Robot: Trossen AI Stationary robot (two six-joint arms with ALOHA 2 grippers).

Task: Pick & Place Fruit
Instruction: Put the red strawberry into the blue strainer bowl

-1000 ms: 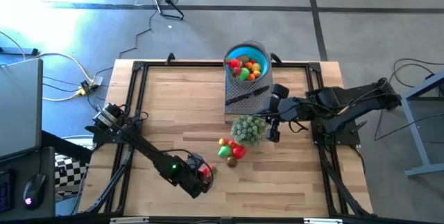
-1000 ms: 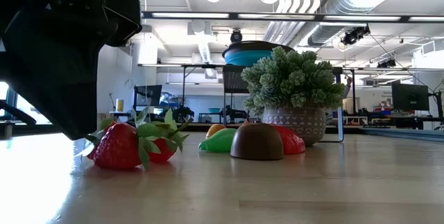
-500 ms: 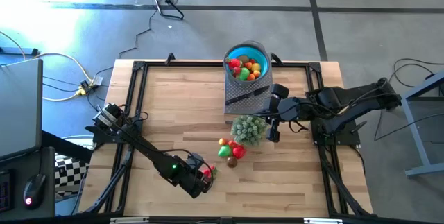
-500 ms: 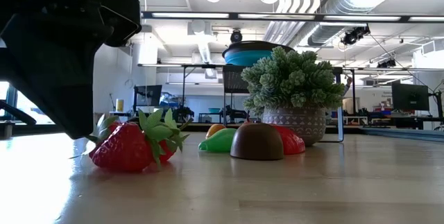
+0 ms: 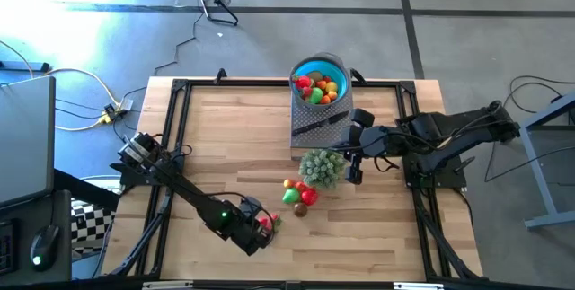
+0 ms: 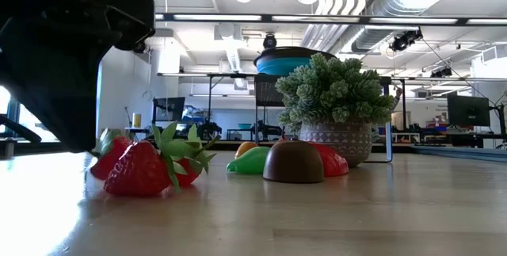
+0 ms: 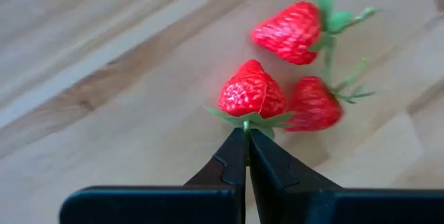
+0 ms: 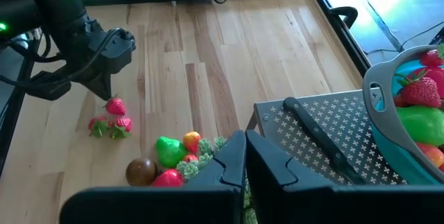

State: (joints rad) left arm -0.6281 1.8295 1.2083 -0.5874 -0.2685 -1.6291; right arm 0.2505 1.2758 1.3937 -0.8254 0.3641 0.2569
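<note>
Three red strawberries lie near the table's front edge, left of centre. My left gripper (image 7: pixel 246 135) is shut on the leaf end of one strawberry (image 7: pixel 251 92), and the other two (image 7: pixel 295 31) (image 7: pixel 316 104) lie just past it. Farther right, more fruit (image 5: pixel 299 196) sits in a small pile beside a potted green plant (image 5: pixel 322 166). At the far edge, the blue bowl (image 5: pixel 319 79) holds several fruits. My right gripper (image 8: pixel 245 151) hangs shut over the plant, holding nothing. My left gripper pinches the strawberry's green leaf cap (image 7: pixel 248 121) between its two fingertips. The fingers slant down from the table's left side. The strawberry's red tip points away from the fingers. Whether it rests on the table or hangs just clear, I cannot tell.
A perforated metal stand (image 5: pixel 305 136) sits in front of the bowl with a black-handled knife (image 5: pixel 319 124) on it. A black frame (image 5: pixel 175 128) runs around the wooden tabletop. Bare wood stretches between the strawberries and the far edge.
In the low view the strawberries by my left gripper have shifted. One now stands apart on the gripper's side of the other two, and the front one has turned a little. Both arms have kept their places.
</note>
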